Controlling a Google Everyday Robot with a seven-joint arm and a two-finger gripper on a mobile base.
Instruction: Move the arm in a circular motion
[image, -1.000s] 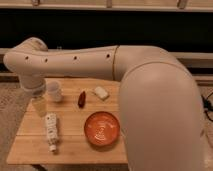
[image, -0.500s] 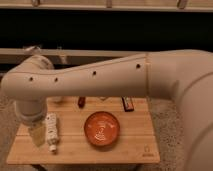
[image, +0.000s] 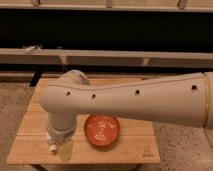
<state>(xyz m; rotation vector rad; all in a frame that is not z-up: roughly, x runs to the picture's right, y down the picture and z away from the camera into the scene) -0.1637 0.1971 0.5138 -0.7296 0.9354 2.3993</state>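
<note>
Mostly the arm (image: 130, 97) hides the table (image: 131, 144); fingers (image: 65, 150) hang beside the orange bowl (image: 101, 130), grip unreadable.

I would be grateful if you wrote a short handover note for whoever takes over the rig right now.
Gripper: the pale gripper tip points down over the front left part of the light wooden table, just left of the orange round bowl.
Arm: the cream-white tube-segment arm reaches in from the right across the middle of the view, elbow bent down at the left.
Done: the arm has swept toward the table's front over the last second, so the circular motion is under way.
Left: whether a full circle is closed cannot be judged; continue the sweep, keeping clear of the bowl.
</note>
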